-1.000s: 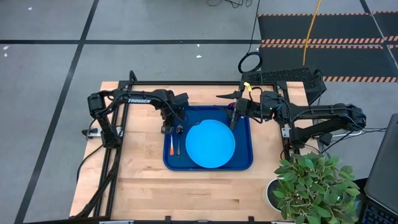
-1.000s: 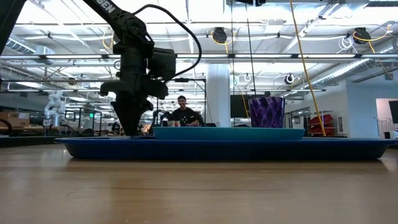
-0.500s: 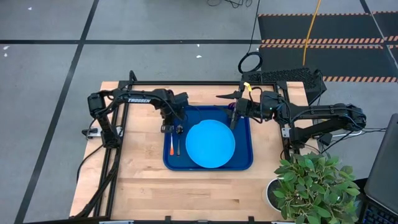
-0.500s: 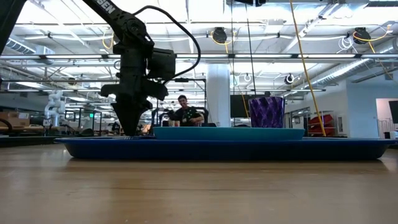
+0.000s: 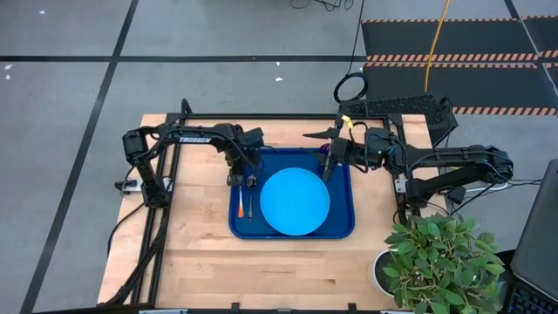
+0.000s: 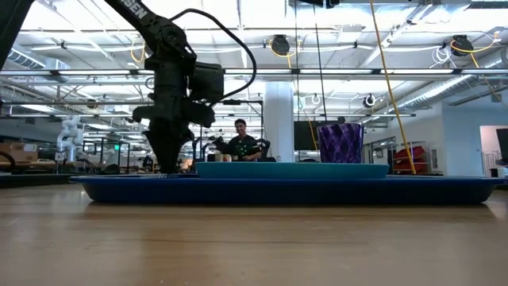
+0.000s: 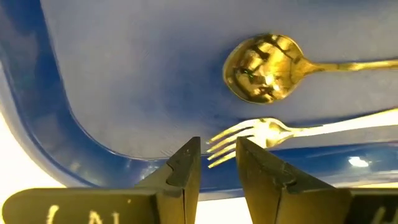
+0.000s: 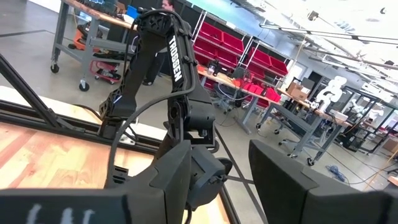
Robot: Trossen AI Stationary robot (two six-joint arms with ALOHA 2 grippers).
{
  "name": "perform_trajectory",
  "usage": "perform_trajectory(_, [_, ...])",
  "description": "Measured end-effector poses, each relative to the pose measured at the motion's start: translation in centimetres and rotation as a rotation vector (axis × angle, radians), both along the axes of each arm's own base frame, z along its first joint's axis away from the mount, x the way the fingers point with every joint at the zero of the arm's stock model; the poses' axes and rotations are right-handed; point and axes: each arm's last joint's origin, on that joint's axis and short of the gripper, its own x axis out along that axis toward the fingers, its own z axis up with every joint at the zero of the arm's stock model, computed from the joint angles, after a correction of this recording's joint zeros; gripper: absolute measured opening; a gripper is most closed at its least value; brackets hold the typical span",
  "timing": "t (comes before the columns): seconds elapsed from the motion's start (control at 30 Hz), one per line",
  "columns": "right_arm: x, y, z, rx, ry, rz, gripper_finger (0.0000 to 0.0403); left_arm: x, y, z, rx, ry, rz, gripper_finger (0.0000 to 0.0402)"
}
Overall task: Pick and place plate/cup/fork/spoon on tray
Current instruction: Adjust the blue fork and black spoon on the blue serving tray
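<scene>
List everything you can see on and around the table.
tray: one, dark blue, mid-table
plate: one, sky blue, in the tray
cup: one, dark purple, upright in the tray
fork: one, silver with orange-red handle, tray's left side
spoon: one, gold in the left wrist view, beside the fork
table: one, light wood
plant: one, green, on the table's corner
people: two, one far behind, one off to the left
left gripper: dark, open, over the fork tines
right gripper: dark, open, tray's right corner

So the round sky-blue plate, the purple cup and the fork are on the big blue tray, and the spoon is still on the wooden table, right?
Not quite: the golden spoon lies in the dark-blue tray too, beside the fork, as the left wrist view shows.
</scene>
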Motion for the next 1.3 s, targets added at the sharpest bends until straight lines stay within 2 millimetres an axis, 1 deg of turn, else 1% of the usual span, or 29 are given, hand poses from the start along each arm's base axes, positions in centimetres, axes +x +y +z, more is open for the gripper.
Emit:
perform_trajectory(0.2, [0.00,0.00,0.00,0.000,0.000,0.000,0.0157,-0.14,0.58,0.00,0.008,-0.007,0.028,0.0104])
perform_trajectory(0.4, [0.01,0.01,-0.01,0.000,0.000,0.000,0.0157,-0.14,0.55,-0.04,0.003,-0.010,0.028,0.0104])
perform_trajectory(0.67, [0.00,0.00,0.00,0.000,0.000,0.000,0.0157,-0.74,0.28,-0.87,-0.008,0.018,0.019,0.0104])
perform_trajectory(1.3, [0.01,0.01,0.02,0.000,-0.002,0.000,0.0157,-0.63,0.07,-0.88,-0.016,0.013,0.018,0.0104])
